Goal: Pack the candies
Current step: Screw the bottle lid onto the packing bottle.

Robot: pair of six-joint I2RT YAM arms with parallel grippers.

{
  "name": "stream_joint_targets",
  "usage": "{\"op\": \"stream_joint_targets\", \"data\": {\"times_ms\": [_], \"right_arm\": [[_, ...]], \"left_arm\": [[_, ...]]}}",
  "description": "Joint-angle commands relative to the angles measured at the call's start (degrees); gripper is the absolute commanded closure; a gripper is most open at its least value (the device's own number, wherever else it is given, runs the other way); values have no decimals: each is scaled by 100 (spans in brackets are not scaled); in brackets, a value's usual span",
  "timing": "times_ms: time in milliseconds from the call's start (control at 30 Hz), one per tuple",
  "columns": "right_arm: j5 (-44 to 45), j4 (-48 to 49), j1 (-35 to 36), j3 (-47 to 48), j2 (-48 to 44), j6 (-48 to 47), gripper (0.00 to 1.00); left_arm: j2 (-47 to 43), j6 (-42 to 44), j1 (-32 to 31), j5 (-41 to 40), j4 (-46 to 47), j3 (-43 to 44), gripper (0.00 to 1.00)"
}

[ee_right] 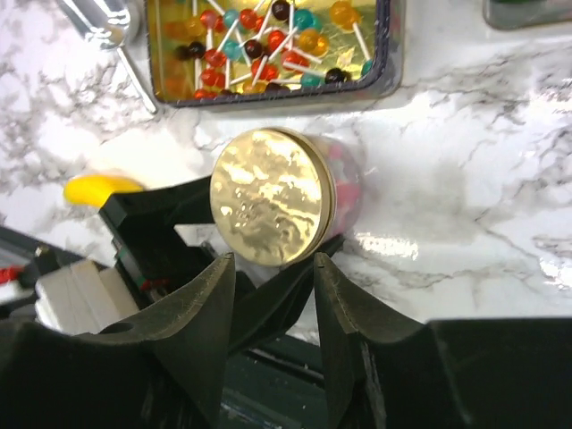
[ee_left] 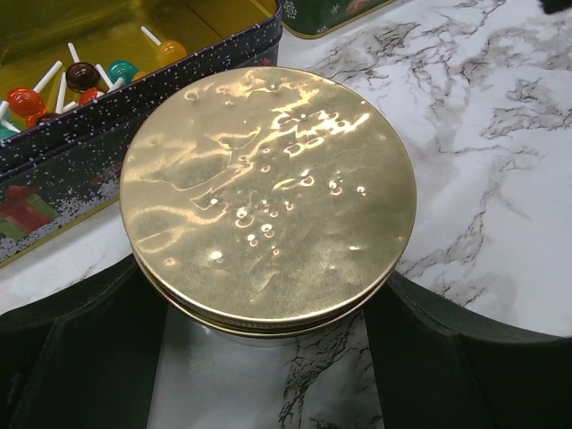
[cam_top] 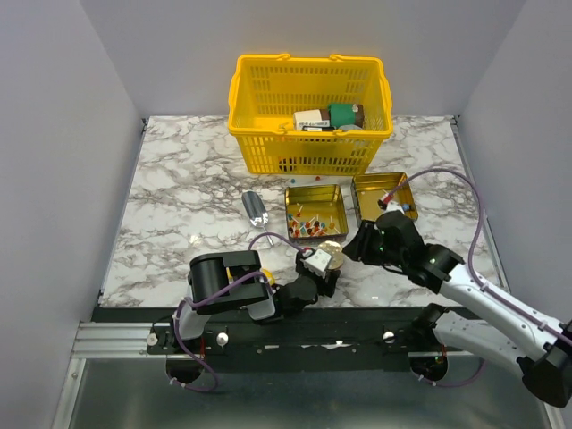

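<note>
A clear jar with a gold lid stands on the marble table just in front of the open tin. Pink and blue candies show through its side. More small red, orange, teal and brown candies on white sticks lie in the tin. My left gripper is shut on the jar below the lid, one finger on each side. My right gripper is open and empty, just right of the jar, its fingertips close to the lid's edge without touching it.
A yellow basket with boxes stands at the back. A second shallow tin lies right of the open one. A silver metal scoop lies left of the tin. A yellow banana shows beside the left gripper.
</note>
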Motion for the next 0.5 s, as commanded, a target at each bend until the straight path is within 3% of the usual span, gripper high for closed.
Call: {"op": "stream_joint_targets", "data": {"times_ms": [0, 133, 300, 467], "right_arm": [[604, 68, 12, 296, 796, -296, 55], [446, 491, -23, 341, 1386, -402, 62], [60, 781, -59, 201, 1852, -402, 82], [-460, 993, -67, -431, 1643, -226, 98]], "left_arm": [[314, -341, -21, 448, -1304, -366, 41], [305, -359, -39, 465, -1321, -392, 41], [305, -394, -39, 430, -1339, -375, 41], [314, -482, -30, 395, -1557, -287, 41]]}}
